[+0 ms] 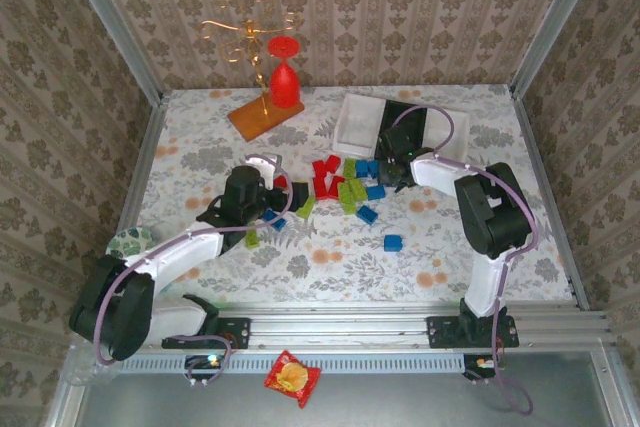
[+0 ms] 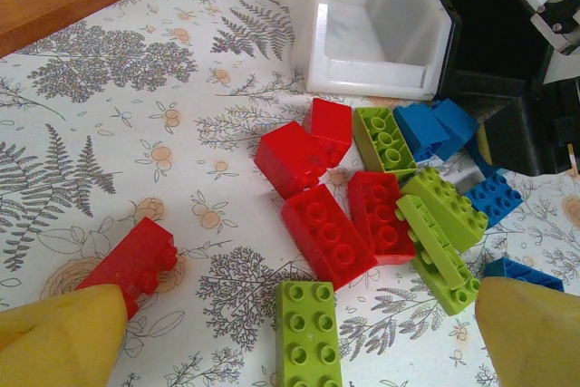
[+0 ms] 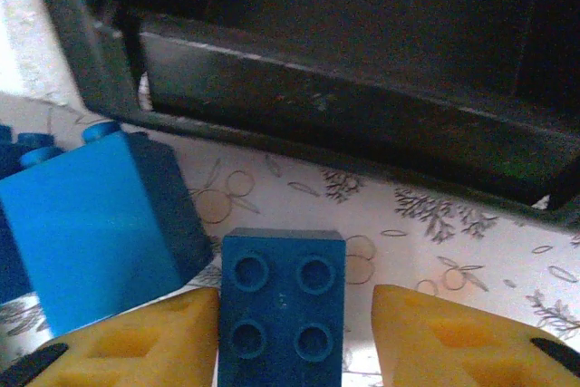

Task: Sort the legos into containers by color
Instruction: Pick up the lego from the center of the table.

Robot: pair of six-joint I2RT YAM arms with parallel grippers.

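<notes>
Red, lime green and blue legos lie clustered mid-table. My left gripper is open at the cluster's left side. In the left wrist view its yellow fingertips stand wide apart, with a green lego lying between them, red legos just beyond and one red lego by the left fingertip. My right gripper is open around a dark blue lego; the left pad touches it, the right pad stands off. A black tray is right ahead, flanked by a white tray and another white tray.
A wooden board with a gold wire stand and a red wine glass stands at the back left. Loose blue legos lie toward the front. A snack packet lies past the near rail. Metal frame posts border the table.
</notes>
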